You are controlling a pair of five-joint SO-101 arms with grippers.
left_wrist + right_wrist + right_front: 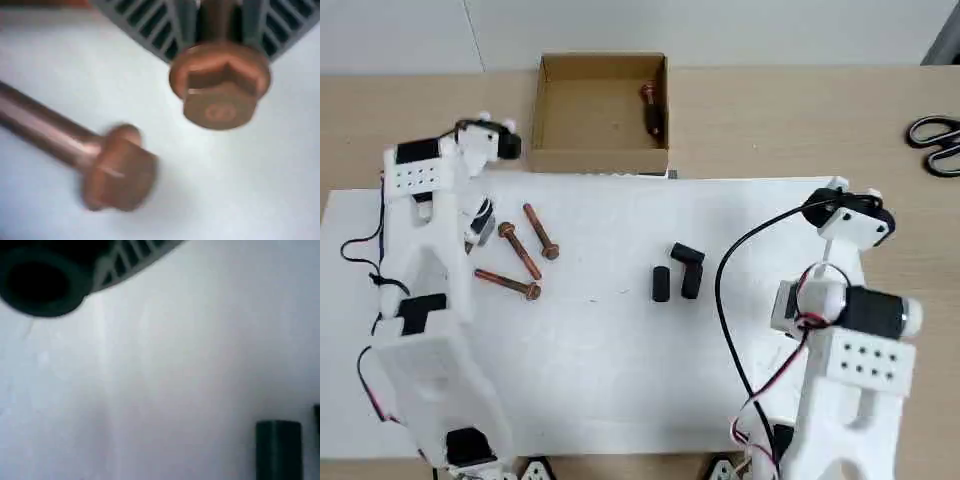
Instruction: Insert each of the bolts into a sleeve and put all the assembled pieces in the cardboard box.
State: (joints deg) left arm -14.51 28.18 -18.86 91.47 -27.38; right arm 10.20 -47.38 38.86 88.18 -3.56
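High view: white sheet spans the work area. Cardboard box at 12 o'clock holds one assembled piece. Left gripper at 9 o'clock, just beside three bolts. Right gripper at 3 o'clock. Grip state of either: cannot tell. Three sleeves lie near centre.

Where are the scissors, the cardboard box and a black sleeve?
scissors (932,146), high view, on the handles.
cardboard box (595,160), high view, front wall.
black sleeve (661,284), high view, its middle.
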